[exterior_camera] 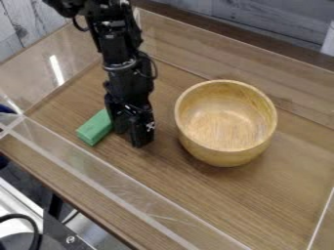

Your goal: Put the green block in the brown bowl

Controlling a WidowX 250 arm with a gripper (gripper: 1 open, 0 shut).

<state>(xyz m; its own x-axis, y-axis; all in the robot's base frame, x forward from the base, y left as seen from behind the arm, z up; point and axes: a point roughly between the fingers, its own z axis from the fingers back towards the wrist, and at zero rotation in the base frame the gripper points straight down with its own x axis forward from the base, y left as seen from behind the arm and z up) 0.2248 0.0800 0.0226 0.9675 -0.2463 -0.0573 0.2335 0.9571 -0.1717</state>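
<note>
Green block [93, 127]: you had it lying flat on the wooden table [235, 195], just left of the arm's fingers and well apart from the bowl; not yet moved into it.
Brown bowl [228, 121]: you had it standing upright to the right of the arm, empty, with its thick rim facing up.
Gripper [136, 135]: you had it pointing straight down, its tips at or very near the table surface just beside the block's right end. The dark fingers ran together in this view, so the gap could not be seen; by the record the jaws stood at their widest, and nothing was held.
Block, likely handling: you could expect it light and stiff, a matte solid bar that would not crush; the flat faces should give fair grip, though a low bar is easily nudged aside by a fingertip.
Block, where to take hold: you would do best across the narrow width near mid-length, one finger on each long side.
Risk: fingers landing beside the block rather than astride it would push it away.
</note>
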